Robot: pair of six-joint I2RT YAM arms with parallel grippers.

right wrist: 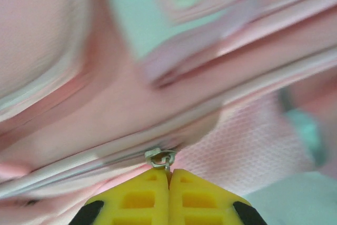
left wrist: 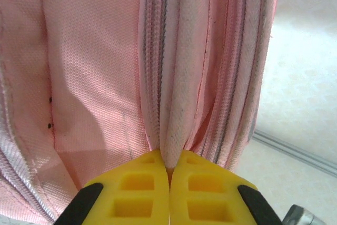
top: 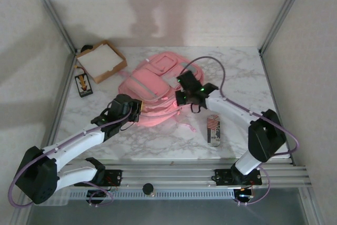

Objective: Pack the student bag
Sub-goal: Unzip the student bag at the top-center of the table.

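Left gripper (left wrist: 169,168) sat nearest the lens, bottom centre of the left wrist view, yellow fingers (left wrist: 138,188) clamped tight on a piped fold of the bag (left wrist: 89,77). Right gripper (right wrist: 169,175), bottom centre of the right wrist view, was closed too. The zip pull (right wrist: 160,157) looked nipped at its tips, though the view was blurry. From the top view the bag lay flat mid-frame on the table (top: 158,142), with one arm at each side of it. The box (top: 101,60) was at upper left and the pouch (top: 213,130) at lower right, both apart from the bag. Step, as judged: opening the zip, left anchoring the fabric, right on the pull. Next the right should drag the pull along the track while the left keeps tension. The tab was small, so slipping off was likely.
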